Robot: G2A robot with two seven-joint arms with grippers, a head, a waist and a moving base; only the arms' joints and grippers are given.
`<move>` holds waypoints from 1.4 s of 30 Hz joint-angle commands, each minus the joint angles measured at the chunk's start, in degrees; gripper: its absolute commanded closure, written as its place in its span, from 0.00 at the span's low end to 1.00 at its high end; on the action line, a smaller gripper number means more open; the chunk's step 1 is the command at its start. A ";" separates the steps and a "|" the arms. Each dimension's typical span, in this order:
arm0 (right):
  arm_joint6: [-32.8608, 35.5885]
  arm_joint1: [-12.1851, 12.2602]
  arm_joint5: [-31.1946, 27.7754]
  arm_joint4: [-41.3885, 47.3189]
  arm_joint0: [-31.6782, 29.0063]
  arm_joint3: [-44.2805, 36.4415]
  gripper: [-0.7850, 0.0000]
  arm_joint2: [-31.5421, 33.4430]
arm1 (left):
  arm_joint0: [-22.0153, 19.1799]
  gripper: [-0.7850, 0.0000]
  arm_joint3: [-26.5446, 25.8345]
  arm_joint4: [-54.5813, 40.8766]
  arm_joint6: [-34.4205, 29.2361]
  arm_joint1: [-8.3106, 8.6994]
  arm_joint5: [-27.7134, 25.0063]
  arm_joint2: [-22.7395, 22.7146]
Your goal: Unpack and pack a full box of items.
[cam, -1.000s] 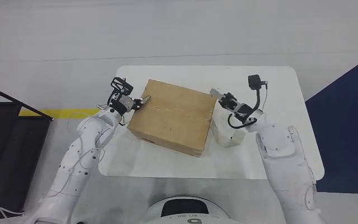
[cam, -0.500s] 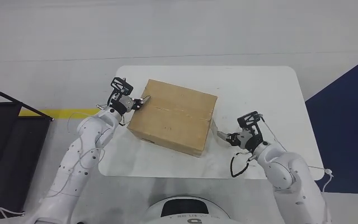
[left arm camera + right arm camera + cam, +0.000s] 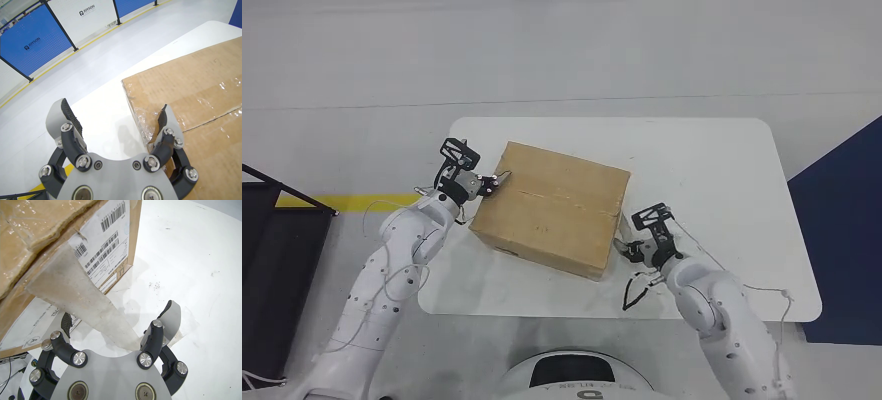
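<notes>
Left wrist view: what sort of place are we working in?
Probably a robot test hall or factory floor: freestanding blue partition panels, a yellow line painted on the smooth grey floor, and a white table bearing a taped cardboard box.

The box (image 3: 17,302), on its end nearest the table's right edge, carries a barcode label (image 3: 110,251), its print too small to read, and a second label (image 3: 36,326) with a circled letter. A blue panel (image 3: 32,43) and a white panel (image 3: 87,11) each bear a logo word.
</notes>
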 commanded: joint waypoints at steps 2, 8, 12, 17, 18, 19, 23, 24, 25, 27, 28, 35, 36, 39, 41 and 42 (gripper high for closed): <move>-3.30 -0.31 4.14 0.42 -0.40 -0.07 0.00 -0.50 | 0.00 0.00 0.00 0.00 0.00 0.00 0.00 0.00; -13.75 -0.92 9.13 5.41 -2.17 -0.75 0.00 0.38 | 0.00 0.00 0.00 0.00 0.00 0.00 0.00 0.00; -20.16 -1.30 11.63 8.76 -3.53 -1.78 0.00 1.22 | 0.00 0.00 0.00 0.00 0.00 0.00 0.00 0.00; -24.83 -1.68 12.19 12.00 -4.48 -3.10 0.00 1.02 | 0.00 0.00 0.00 0.00 0.00 0.00 0.00 0.00; -24.86 -1.77 12.65 11.73 -4.36 -3.24 0.00 0.40 | 0.00 0.00 0.00 0.00 0.00 0.00 0.00 0.00; -24.92 -1.86 13.16 11.39 -4.11 -3.51 0.00 -0.28 | 0.00 0.00 0.00 0.00 0.00 0.00 0.00 0.00; -24.80 -2.27 15.31 8.37 -3.00 -5.36 0.00 -3.83 | 0.00 0.00 0.00 0.00 0.00 0.00 0.00 0.00; -24.57 -2.35 15.92 6.83 -2.75 -6.13 0.00 -4.90 | 0.00 0.00 0.00 0.00 0.00 0.00 0.00 0.00; -24.02 -2.44 16.73 5.25 -2.51 -6.78 0.00 -6.03 | 0.00 0.00 0.00 0.00 0.00 0.00 0.00 0.00; -22.32 -2.59 18.28 0.98 -1.72 -8.05 0.00 -8.45 | 0.00 0.00 0.00 0.00 0.00 0.00 0.00 0.00; -21.39 -2.70 19.35 -1.22 -1.29 -8.52 0.00 -9.73 | 0.00 0.00 0.00 0.00 0.00 0.00 0.00 0.00; -8.86 -4.36 27.70 -17.74 6.25 -7.30 0.00 -20.97 | 0.00 0.00 0.00 0.00 0.00 0.00 0.00 0.00; -6.78 -4.76 28.83 -20.31 7.86 -6.41 0.00 -22.83 | 0.00 0.00 0.00 0.00 0.00 0.00 0.00 0.00; -0.81 -6.23 31.52 -26.47 12.74 -3.78 0.00 -28.46 | 0.00 0.00 0.00 0.00 0.00 0.00 0.00 0.00; 2.61 -7.32 32.39 -30.19 15.70 -2.37 0.00 -32.20 | 0.00 0.00 0.00 0.00 0.00 0.00 0.00 0.00; 4.11 -7.88 32.77 -31.59 16.98 -1.84 0.00 -33.86 | 0.00 0.00 0.00 0.00 0.00 0.00 0.00 0.00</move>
